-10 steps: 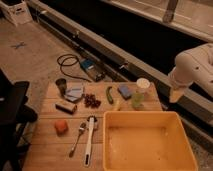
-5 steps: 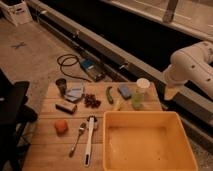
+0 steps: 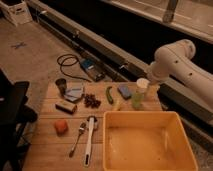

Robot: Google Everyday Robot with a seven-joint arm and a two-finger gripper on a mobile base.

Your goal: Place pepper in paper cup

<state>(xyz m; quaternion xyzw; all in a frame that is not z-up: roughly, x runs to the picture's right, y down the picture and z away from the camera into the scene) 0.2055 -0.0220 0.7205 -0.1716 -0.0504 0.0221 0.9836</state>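
The pepper [image 3: 109, 94] lies flat on the wooden desk [image 3: 50, 150], near the far edge and about midway along it. Its long axis runs roughly from the far edge toward the near edge, with a slight curve. It touches nothing that can be made out. A cluster of dark berries [image 3: 91, 100] sits just beside it toward the left edge, and a small blue block [image 3: 124, 91] just beside it toward the right edge. A small yellowish piece [image 3: 117, 105] lies near its nearer tip.

Further toward the right edge stands the paper cup [image 3: 143, 84], upright, with a pale yellow-green lumpy thing [image 3: 137, 101] just in front of it.

The gripper [image 3: 152, 87] hangs at the far right corner of the desk, just beside the cup on its right-edge side. Whether it is spread or pressed together I cannot tell, and nothing can be seen in it.

So the pepper lies from the gripper toward the left edge, with the cup and blue block between the 2. The 1 arm would likely have to pass over the cup, then turn its grasp across the pepper's short width.
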